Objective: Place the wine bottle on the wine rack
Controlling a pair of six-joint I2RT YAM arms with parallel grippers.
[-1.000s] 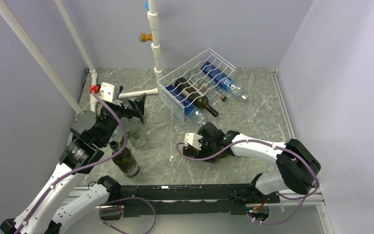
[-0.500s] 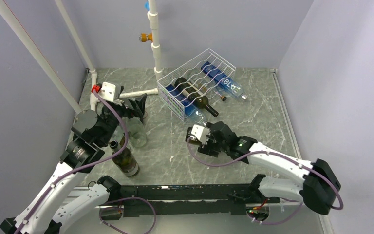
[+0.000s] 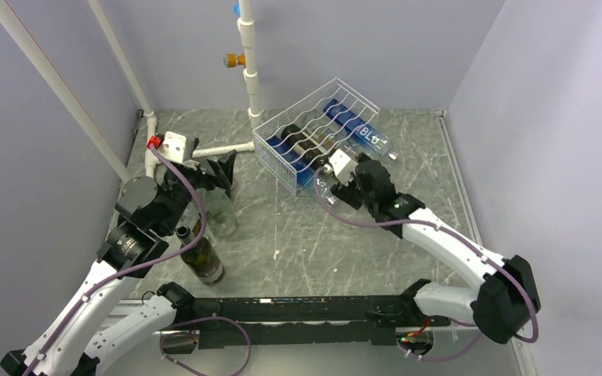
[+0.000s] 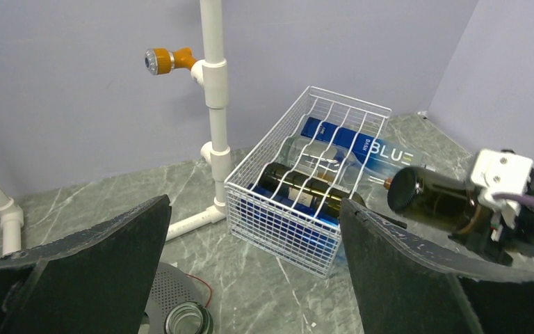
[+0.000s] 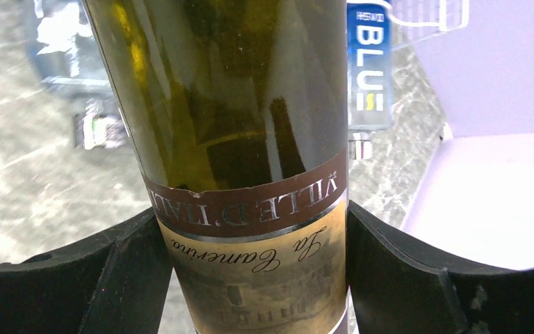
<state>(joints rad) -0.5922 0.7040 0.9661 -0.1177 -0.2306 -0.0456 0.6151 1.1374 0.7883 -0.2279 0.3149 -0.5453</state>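
My right gripper (image 3: pixel 345 180) is shut on a dark green wine bottle (image 5: pixel 250 139) with a tan and brown label. It holds the bottle roughly level just off the front right corner of the white wire wine rack (image 3: pixel 313 129). In the left wrist view the bottle (image 4: pixel 434 200) points its base towards the rack (image 4: pixel 299 209). The rack holds another dark bottle (image 4: pixel 306 191) and a blue-labelled clear one (image 4: pixel 361 146). My left gripper (image 3: pixel 215 168) is open and empty at the left, well away from the rack.
A white pipe stand with an orange valve (image 3: pixel 249 63) rises just left of the rack. A clear glass jar (image 3: pixel 221 211) and an upright dark bottle (image 3: pixel 201 257) stand by my left arm.
My right arm has carried the wine bottle from the middle of the table back to the rack's front right corner. The left arm has not moved.
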